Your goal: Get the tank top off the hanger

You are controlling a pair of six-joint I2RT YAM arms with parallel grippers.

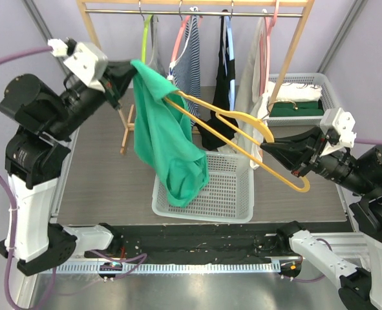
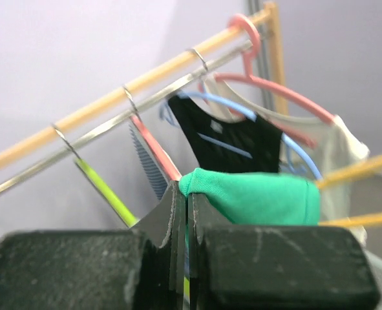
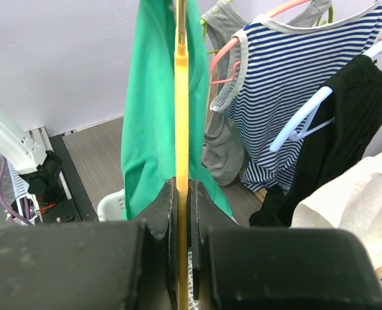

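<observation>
Green fabric tank top (image 1: 166, 139) hangs off left end of yellow plastic hanger (image 1: 249, 119), held in air, bulk drooping above white perforated plastic basket (image 1: 226, 194) on grey desk (image 1: 100, 174).
Left fingers (image 1: 130, 71) pinched tight on top fold of tank top, no gap between them.
Right fingers (image 1: 268, 150) clamped narrow on hanger, at its right end.
Behind: wooden rack with metal rail (image 1: 197, 11) carrying striped top (image 1: 189, 64), black top (image 1: 224, 71), white garment (image 1: 250, 84).
2nd basket (image 1: 307, 81) at right, with folded clothes.
</observation>
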